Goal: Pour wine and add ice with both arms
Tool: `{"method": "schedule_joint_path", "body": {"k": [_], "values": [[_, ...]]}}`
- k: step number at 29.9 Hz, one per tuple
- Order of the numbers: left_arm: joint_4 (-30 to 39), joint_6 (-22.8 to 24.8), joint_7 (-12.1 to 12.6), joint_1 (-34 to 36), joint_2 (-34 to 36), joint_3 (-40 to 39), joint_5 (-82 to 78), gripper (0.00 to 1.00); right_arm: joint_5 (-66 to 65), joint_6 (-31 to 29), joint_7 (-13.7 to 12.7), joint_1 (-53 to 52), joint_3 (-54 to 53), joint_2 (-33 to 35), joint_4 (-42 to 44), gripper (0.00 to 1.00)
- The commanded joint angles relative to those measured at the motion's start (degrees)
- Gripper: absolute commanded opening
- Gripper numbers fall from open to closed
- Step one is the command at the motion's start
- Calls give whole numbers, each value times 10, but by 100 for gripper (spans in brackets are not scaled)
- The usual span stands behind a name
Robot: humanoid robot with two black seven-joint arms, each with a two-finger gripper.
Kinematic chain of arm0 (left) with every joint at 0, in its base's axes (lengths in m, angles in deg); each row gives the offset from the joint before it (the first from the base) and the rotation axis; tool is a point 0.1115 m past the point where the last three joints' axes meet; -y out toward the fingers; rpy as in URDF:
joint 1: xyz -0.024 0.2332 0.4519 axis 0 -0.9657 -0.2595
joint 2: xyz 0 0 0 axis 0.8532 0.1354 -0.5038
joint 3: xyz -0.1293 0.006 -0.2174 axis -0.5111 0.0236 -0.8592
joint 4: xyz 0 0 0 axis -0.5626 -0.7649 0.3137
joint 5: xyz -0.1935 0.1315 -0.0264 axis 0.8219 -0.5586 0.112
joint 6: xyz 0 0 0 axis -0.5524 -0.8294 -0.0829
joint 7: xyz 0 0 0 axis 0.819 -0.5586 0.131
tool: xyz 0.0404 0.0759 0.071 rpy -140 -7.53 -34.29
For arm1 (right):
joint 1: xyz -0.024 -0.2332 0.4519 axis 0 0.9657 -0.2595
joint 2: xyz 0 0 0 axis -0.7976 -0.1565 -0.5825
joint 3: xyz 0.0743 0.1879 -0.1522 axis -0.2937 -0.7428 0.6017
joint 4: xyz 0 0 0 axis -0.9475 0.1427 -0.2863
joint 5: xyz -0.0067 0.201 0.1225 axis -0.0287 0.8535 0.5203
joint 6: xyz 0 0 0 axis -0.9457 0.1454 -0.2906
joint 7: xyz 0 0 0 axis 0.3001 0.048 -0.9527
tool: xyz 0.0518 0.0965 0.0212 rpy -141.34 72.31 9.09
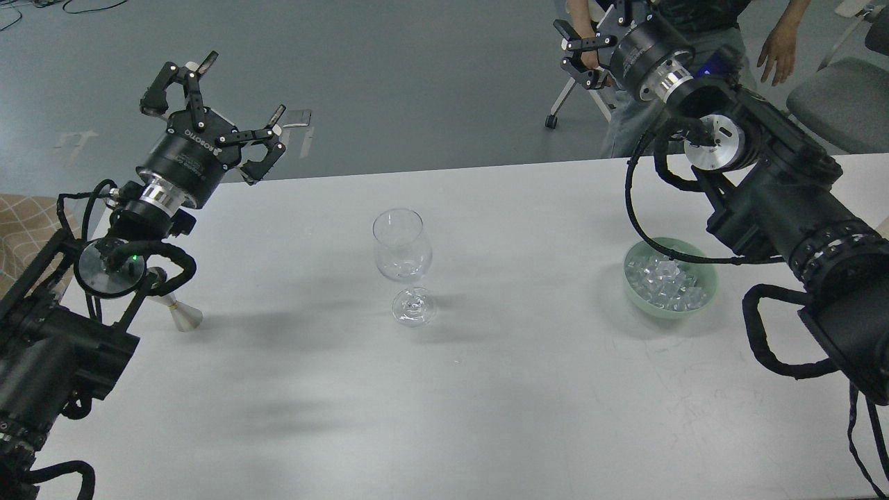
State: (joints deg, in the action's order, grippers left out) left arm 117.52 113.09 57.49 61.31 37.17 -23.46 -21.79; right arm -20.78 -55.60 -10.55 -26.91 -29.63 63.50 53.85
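An empty clear wine glass stands upright near the middle of the white table. A pale green bowl to its right holds several clear ice cubes. My left gripper is open and empty, raised above the table's far left corner. My right gripper is open and empty, raised beyond the table's far edge at the upper right. A small pale, cone-based object lies on the table at the left, partly hidden behind my left arm; I cannot tell what it is. No wine bottle shows.
A person stands behind the table's far right edge, close to my right gripper. A grey chair is at the far right and a tan cushion at the left edge. My right arm's cable hangs over the bowl.
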Motion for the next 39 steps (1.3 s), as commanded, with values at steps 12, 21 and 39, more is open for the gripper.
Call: {"method": "schedule_joint_path", "body": {"k": [12, 21, 39], "values": [[82, -40, 17, -94, 5, -68, 14, 98, -1, 0, 0, 3, 1, -9, 1, 100], [81, -56, 15, -88, 0, -62, 2, 98, -1, 0, 0, 2, 1, -16, 7, 100], [41, -49, 9, 5, -11, -49, -207, 98, -7, 0, 7, -28, 63, -14, 24, 100]]}}
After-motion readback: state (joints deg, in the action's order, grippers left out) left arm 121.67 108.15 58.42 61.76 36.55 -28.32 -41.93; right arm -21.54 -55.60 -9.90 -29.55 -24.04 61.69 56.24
